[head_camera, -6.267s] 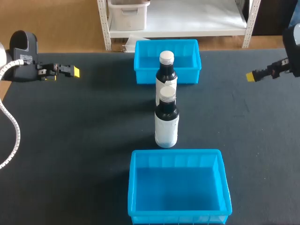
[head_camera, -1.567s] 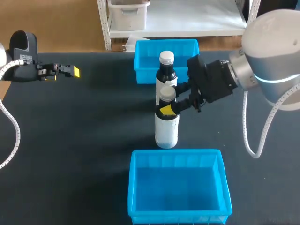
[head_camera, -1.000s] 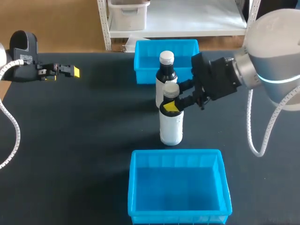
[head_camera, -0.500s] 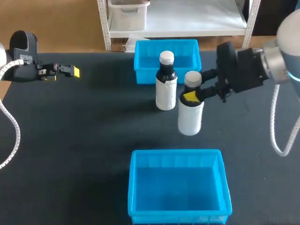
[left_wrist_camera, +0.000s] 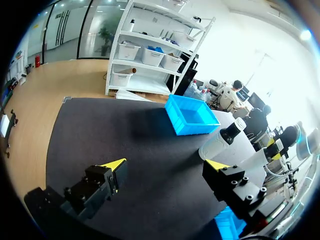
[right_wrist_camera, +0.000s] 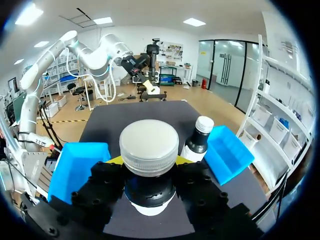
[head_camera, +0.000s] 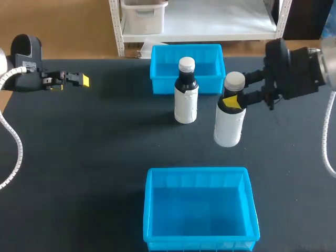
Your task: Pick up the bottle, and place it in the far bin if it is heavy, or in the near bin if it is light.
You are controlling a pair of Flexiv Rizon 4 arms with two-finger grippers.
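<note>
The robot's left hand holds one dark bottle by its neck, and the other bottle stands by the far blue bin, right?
No, the right hand holds the dark, white-capped plastic bottle by its neck, as the head view shows; the left hand is open and empty. The other bottle does stand by the far blue plastic bin.

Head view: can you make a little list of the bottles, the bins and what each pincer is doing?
held bottle: upright, to the right of the other bottle
other bottle: stands on the table, just in front of the far bin
far bin: blue
near bin: blue, empty
right pincer: shut on the held bottle's neck
left pincer: open, holds nothing, at the table's left side
</note>
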